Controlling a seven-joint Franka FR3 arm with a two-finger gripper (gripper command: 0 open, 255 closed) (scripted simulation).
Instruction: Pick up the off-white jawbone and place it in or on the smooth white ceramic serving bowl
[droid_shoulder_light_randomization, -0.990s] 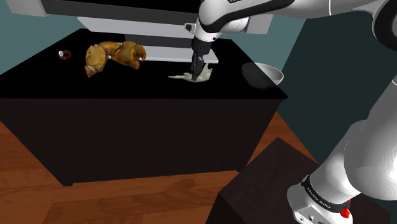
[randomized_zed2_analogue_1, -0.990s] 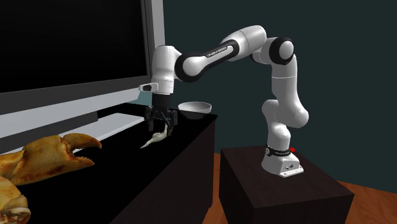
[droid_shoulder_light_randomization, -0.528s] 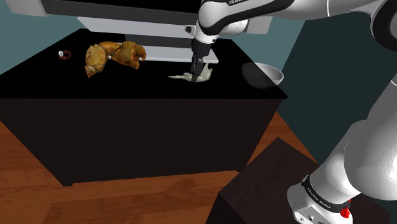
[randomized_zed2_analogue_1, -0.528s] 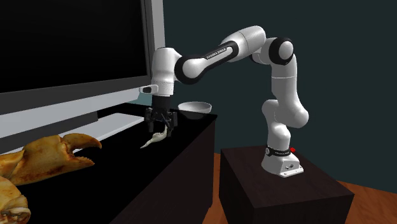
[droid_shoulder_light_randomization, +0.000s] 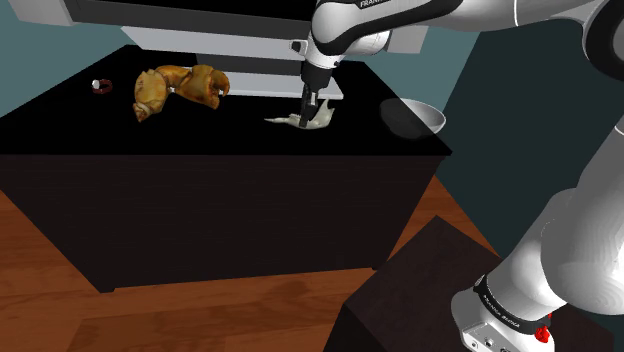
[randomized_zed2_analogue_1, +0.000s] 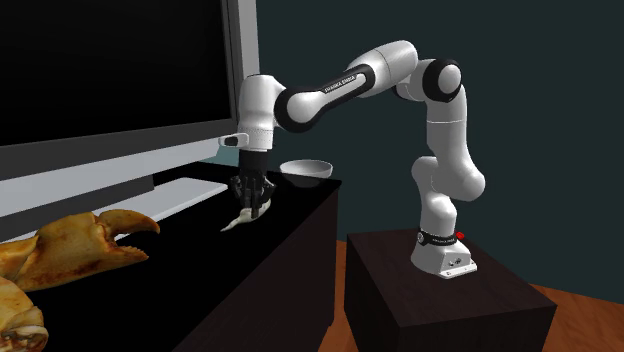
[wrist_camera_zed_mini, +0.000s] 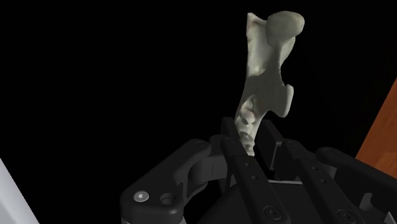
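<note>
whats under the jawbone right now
The black cabinet top lies under the jawbone, whose middle the gripper clasps. The bone covers their contact, so touching cannot be told.

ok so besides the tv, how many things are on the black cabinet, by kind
bone: 1
bowl: 1
crab claw cluster: 1
small red and white thing: 1
total: 4

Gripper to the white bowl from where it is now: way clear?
Probably yes. The gripper, closed on the jawbone, is over the same black cabinet top as the bowl, with nothing standing between them. The bowl sits at the corner nearest the stand, so reach looks fine.
</note>
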